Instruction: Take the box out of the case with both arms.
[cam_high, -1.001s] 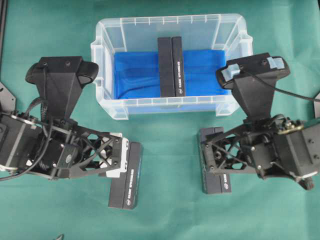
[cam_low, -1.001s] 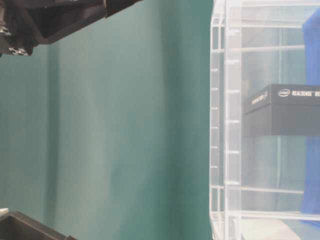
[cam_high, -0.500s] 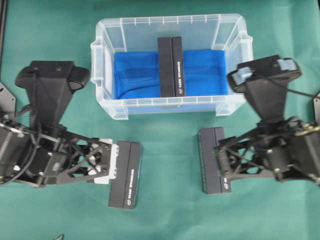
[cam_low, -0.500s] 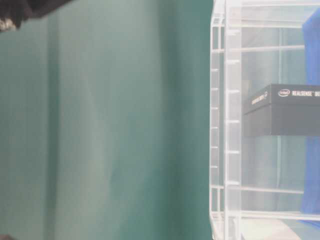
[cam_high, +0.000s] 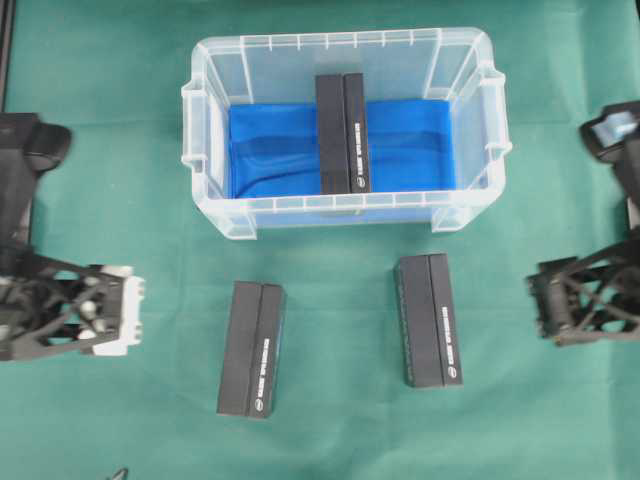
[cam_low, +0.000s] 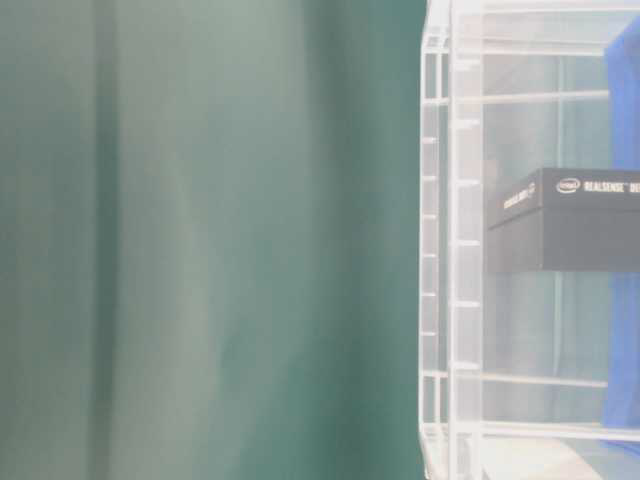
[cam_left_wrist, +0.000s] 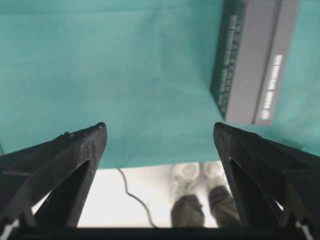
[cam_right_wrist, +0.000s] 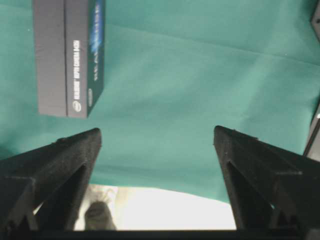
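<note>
The clear case (cam_high: 340, 208) stands at the back middle, lined with a blue sheet (cam_high: 275, 150). One black box (cam_high: 342, 132) lies across the sheet inside it, and shows through the wall of the case (cam_low: 450, 250) as a dark box (cam_low: 570, 220). Two more black boxes lie on the cloth in front, one at the left (cam_high: 252, 348) and one at the right (cam_high: 428, 320). My left gripper (cam_high: 138, 312) stands open at the far left, apart from the left box (cam_left_wrist: 255, 60). My right gripper (cam_high: 535, 305) stands open at the far right, apart from the right box (cam_right_wrist: 67, 55). Both hold nothing.
Green cloth (cam_high: 340, 420) covers the table. Past its near edge the wrist views show pale floor, a cable (cam_left_wrist: 132, 195) and a person's shoes (cam_left_wrist: 200, 175). A dark fixture (cam_right_wrist: 315, 135) shows at the right edge.
Both arms have drawn back outward, away from the two boxes on the cloth, which lie where they were. The arm parts have left the table-level view.
</note>
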